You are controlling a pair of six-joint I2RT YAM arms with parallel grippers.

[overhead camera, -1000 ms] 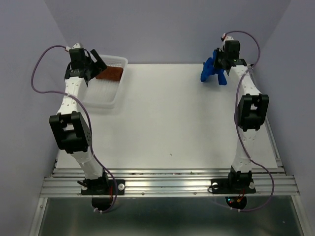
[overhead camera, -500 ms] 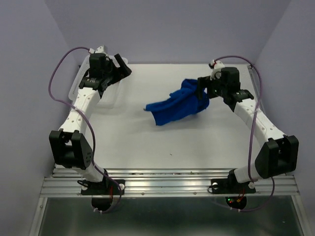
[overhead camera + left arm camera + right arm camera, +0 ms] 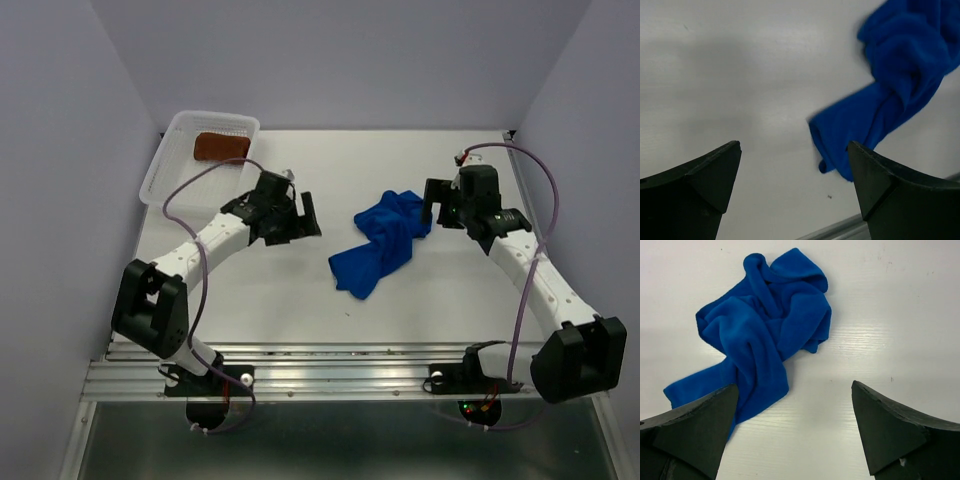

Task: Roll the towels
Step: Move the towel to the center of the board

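The blue towel (image 3: 384, 242) lies crumpled in a loose heap on the white table, one end trailing toward the near left; it also shows in the left wrist view (image 3: 890, 105) and the right wrist view (image 3: 760, 330). The rust-brown towel (image 3: 221, 146) sits in the white mesh basket (image 3: 165, 165) at the far left. My right gripper (image 3: 437, 208) hovers just right of the blue towel, open, with bare table between its jaws (image 3: 795, 430). My left gripper (image 3: 300, 218) is left of the towel, open and holding nothing (image 3: 795, 190).
The basket stands against the far-left corner by the purple wall. A metal rail (image 3: 340, 372) runs along the near table edge by the arm bases. A small dark speck (image 3: 829, 196) lies on the table near the towel's trailing end.
The right gripper carried the blue towel from the far right to the middle and let it go; it now lies in a heap. The left arm swung from the basket toward the table's middle.
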